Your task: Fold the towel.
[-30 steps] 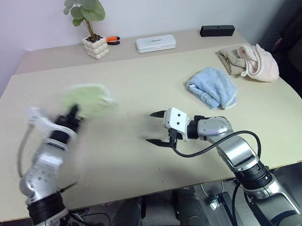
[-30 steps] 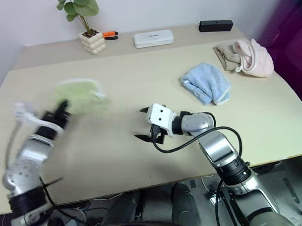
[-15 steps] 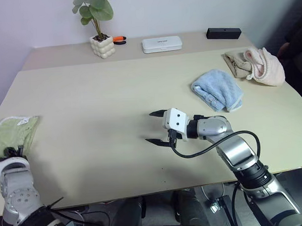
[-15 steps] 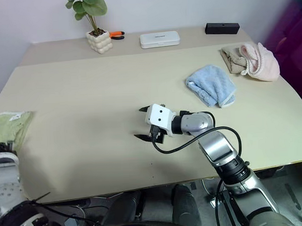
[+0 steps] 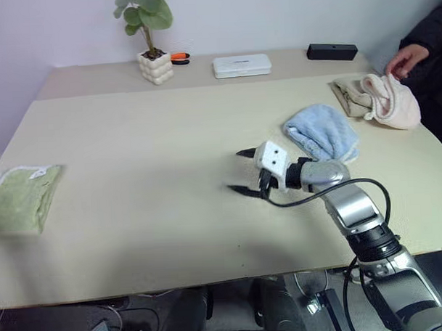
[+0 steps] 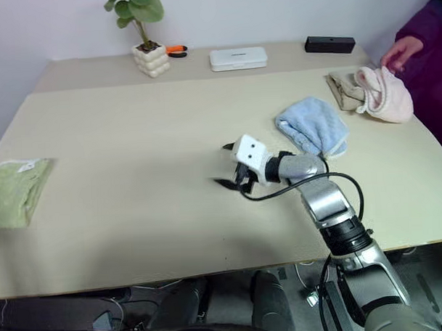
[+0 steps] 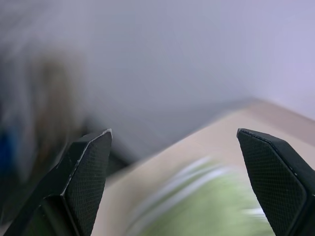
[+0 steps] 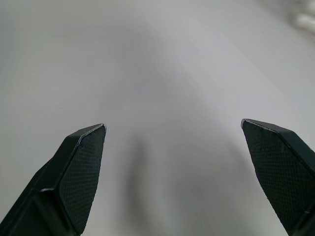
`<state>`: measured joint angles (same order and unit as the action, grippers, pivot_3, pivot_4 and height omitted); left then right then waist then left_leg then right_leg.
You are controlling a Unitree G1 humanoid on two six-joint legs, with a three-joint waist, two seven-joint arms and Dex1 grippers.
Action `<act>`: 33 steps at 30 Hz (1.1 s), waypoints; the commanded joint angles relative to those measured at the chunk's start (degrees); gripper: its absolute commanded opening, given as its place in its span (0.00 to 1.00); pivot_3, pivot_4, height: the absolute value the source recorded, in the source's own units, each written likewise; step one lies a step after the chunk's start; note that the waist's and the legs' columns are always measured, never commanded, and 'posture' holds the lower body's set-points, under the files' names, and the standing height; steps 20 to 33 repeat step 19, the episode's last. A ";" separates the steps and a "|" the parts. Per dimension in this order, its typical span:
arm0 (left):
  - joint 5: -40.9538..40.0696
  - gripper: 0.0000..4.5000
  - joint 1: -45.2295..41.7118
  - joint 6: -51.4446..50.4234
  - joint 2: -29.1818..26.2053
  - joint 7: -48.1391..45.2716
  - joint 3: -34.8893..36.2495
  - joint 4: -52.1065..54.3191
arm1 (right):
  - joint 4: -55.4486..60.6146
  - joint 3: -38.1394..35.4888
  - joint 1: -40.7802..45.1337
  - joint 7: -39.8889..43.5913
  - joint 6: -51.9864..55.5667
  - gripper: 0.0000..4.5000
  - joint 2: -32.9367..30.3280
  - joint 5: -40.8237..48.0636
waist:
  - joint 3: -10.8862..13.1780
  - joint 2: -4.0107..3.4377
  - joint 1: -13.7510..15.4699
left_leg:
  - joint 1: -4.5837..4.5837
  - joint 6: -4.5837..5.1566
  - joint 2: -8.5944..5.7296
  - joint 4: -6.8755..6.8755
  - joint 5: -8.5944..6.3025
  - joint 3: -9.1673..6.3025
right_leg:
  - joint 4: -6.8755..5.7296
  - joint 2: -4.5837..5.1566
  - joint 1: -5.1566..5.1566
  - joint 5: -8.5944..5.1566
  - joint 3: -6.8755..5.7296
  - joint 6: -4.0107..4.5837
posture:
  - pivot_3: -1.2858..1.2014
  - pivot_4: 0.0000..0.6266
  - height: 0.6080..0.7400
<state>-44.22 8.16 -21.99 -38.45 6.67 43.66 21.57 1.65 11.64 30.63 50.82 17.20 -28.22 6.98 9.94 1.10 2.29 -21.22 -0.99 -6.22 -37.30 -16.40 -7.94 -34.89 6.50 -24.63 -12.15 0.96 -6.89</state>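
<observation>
Lying folded at table's (image 5: 169,124) left edge, green towel (image 5: 22,198), right end effector (image 5: 241,171) spread wide

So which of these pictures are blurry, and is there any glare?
Left wrist view: green towel and background smeared, only the open left claw sharp. Right wrist view: tabletop soft behind the open right claw. Eye views: crisp, evenly lit, no glare.
</observation>
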 commanded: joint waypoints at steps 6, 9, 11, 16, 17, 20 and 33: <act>6.83 0.92 5.53 0.53 -4.35 -25.02 -19.60 7.99 | -0.98 -7.92 -1.45 -0.38 3.24 1.00 -2.86 4.60 | -0.01 -0.31 -2.45 | -0.10 -0.04 0.12 0.29 -0.04 0.20 | -0.09 -0.05 -0.47 0.09 0.19 -0.25 | 0.52 0.24 1.00; 8.98 0.92 6.09 0.41 -4.11 -28.25 -21.72 7.79 | -1.58 -8.37 -3.16 0.54 2.32 1.00 -4.78 4.04 | 0.00 -0.34 -3.25 | -0.26 -0.20 0.23 0.37 -0.02 0.23 | -0.14 -0.11 -0.74 0.03 0.21 -0.15 | 0.52 0.24 1.00; 10.21 0.92 6.51 0.69 -4.25 -30.72 -22.66 8.43 | -1.77 -9.11 -3.92 0.59 2.65 1.00 -5.35 4.44 | 0.01 -0.35 -3.26 | -0.24 0.04 0.24 0.35 -0.17 0.28 | -0.15 -0.11 -0.72 0.04 0.24 -0.16 | 0.52 0.24 1.00; 12.00 0.92 5.83 1.44 -2.64 -33.43 -22.54 7.15 | -2.29 -10.68 -4.50 -0.91 3.77 1.00 -4.67 5.68 | 0.02 -0.36 -2.80 | -0.21 0.08 0.22 0.23 -0.19 0.28 | -0.15 -0.08 -0.59 0.04 0.23 -0.16 | 0.52 0.24 1.00; 12.27 0.92 5.70 1.49 -2.29 -33.78 -22.54 7.23 | -2.41 -10.75 -4.47 -1.11 3.92 1.00 -4.64 5.82 | 0.02 -0.36 -2.76 | -0.21 0.08 0.21 0.21 -0.19 0.27 | -0.14 -0.07 -0.57 0.04 0.21 -0.16 | 0.52 0.24 1.00; 12.61 0.92 5.51 1.48 -1.65 -34.43 -22.53 7.48 | -2.80 -10.96 -4.30 -1.54 4.23 1.00 -4.46 6.22 | 0.02 -0.36 -2.75 | -0.21 0.08 0.19 0.20 -0.19 0.26 | -0.14 -0.06 -0.56 0.05 0.21 -0.17 | 0.52 0.24 1.00; 12.61 0.92 5.51 1.48 -1.65 -34.43 -22.53 7.48 | -2.80 -10.96 -4.30 -1.54 4.23 1.00 -4.46 6.22 | 0.02 -0.36 -2.75 | -0.21 0.08 0.19 0.20 -0.19 0.26 | -0.14 -0.06 -0.56 0.05 0.21 -0.17 | 0.52 0.24 1.00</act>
